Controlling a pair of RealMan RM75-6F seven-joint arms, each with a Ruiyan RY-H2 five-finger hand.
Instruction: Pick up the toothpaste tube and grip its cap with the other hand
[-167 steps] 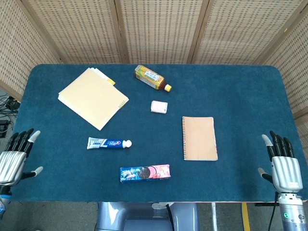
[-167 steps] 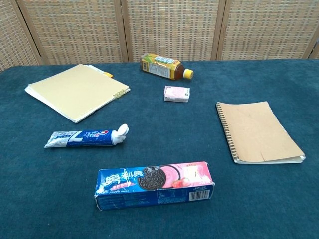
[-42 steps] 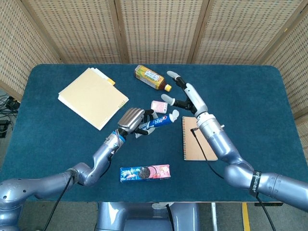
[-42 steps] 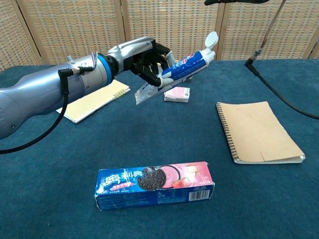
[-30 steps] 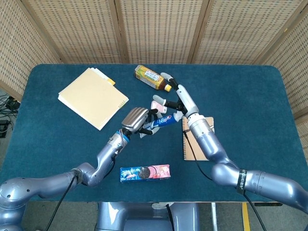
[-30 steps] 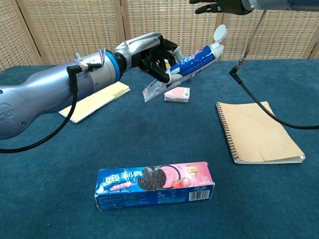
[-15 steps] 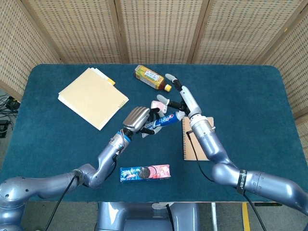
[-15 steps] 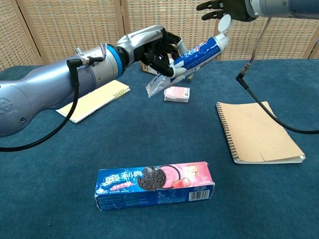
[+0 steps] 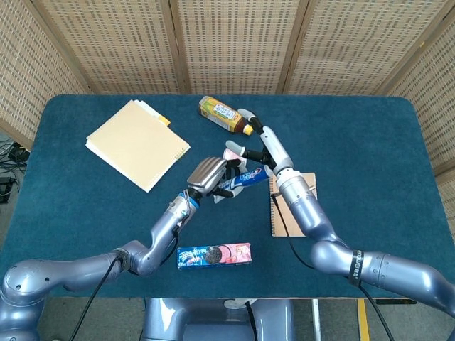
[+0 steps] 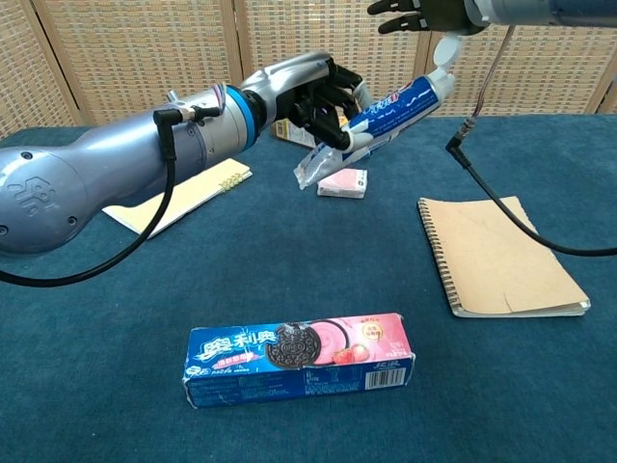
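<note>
My left hand [image 9: 208,175] [image 10: 314,95] holds the blue and white toothpaste tube [image 9: 247,177] [image 10: 388,109] by its middle, well above the table, slanted with the white cap [image 10: 445,47] uppermost. My right hand [image 9: 260,140] [image 10: 422,13] is directly over the cap with its fingers spread. In the chest view the cap sits just under that hand, at or near touching. The fingers are not closed around it. In the head view the right hand hides the cap.
A blue and pink biscuit box [image 9: 214,254] [image 10: 299,358] lies near the front edge. A brown spiral notebook [image 10: 496,256] lies to the right and a yellow notebook [image 9: 136,144] at the back left. A tea bottle [image 9: 225,114] and a small pink box [image 10: 342,181] lie behind the hands.
My left hand has moved the tube slightly further right. My right hand has shifted back over the cap, its fingers still spread.
</note>
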